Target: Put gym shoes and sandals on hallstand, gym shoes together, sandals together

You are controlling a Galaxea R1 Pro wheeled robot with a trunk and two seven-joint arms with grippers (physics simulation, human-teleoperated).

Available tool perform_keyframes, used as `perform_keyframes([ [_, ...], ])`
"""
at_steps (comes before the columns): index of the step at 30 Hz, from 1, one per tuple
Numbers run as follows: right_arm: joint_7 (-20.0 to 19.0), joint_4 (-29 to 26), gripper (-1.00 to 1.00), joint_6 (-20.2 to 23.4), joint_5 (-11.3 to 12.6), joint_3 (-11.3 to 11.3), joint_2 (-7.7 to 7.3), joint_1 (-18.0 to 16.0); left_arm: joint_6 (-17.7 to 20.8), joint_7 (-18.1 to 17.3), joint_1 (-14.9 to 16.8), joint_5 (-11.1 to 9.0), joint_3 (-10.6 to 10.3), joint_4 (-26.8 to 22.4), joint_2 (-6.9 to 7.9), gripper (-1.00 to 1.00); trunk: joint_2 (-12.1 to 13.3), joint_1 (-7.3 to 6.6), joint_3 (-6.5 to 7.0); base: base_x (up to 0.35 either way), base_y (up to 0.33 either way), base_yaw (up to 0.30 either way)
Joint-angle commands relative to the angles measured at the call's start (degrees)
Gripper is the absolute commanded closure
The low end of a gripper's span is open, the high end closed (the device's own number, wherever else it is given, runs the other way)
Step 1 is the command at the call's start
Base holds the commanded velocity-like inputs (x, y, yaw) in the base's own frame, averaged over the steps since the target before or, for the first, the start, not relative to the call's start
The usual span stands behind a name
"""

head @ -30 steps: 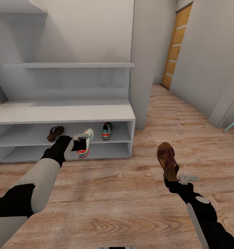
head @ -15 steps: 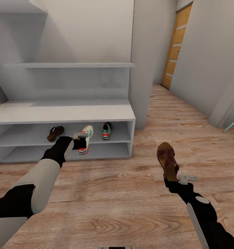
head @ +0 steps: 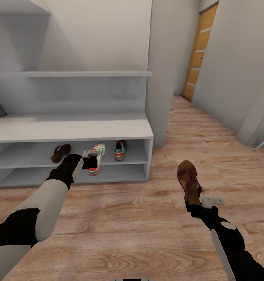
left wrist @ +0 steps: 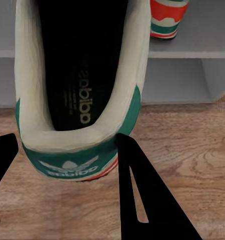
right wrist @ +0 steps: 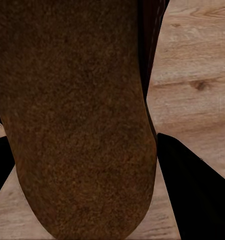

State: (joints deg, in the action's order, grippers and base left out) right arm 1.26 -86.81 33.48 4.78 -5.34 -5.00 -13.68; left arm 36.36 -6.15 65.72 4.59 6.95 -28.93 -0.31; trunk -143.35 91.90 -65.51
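Now a dark brown strap sandal (head: 61, 152) lies on the pale grey shoe rack's (head: 69, 128) upper shelf. Beside it, the left gripper (head: 91, 159) squeezes a cream sneaker with green stripes (head: 97, 158) before that shelf, near its twin (head: 120, 150). The right gripper (head: 195, 203) clamps another brown sandal (head: 188, 180) above the wood floor (head: 147, 226).

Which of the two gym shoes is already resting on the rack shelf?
The cream-white, green-striped gym shoe near the right end of the pale grey hallstand's upper slot. The other gym shoe is held by its heel in the left gripper, in front of the shelf.
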Motion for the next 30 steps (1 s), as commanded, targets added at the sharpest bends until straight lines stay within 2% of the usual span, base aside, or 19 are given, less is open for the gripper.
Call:
perform_keyframes([
  [1,0.1,-0.1,1.00,0.3,0.5,0.0,-0.01,0.0,0.3,-0.5,0.0,0.5,0.3,-0.1,-0.04,1.00,0.0,0.02,-0.05,0.290,0.000,0.000],
  [15,0.1,-0.1,1.00,0.3,0.5,0.0,-0.01,0.0,0.4,-0.5,-0.2,0.3,0.5,-0.1,-0.19,1.00,0.0,0.02,-0.05,0.058,-0.003,0.000],
  [19,0.1,-0.1,1.00,0.3,0.5,0.0,-0.01,0.0,0.4,-0.5,-0.7,0.2,0.5,-0.1,-0.61,1.00,0.0,0.02,-0.05,0.172,-0.095,0.000],
  [30,0.2,-0.1,1.00,0.3,0.5,0.0,-0.01,0.0,0.4,-0.5,-2.3,0.6,0.4,-0.1,-1.28,1.00,0.0,0.02,-0.05,0.013,-0.008,0.000],
])
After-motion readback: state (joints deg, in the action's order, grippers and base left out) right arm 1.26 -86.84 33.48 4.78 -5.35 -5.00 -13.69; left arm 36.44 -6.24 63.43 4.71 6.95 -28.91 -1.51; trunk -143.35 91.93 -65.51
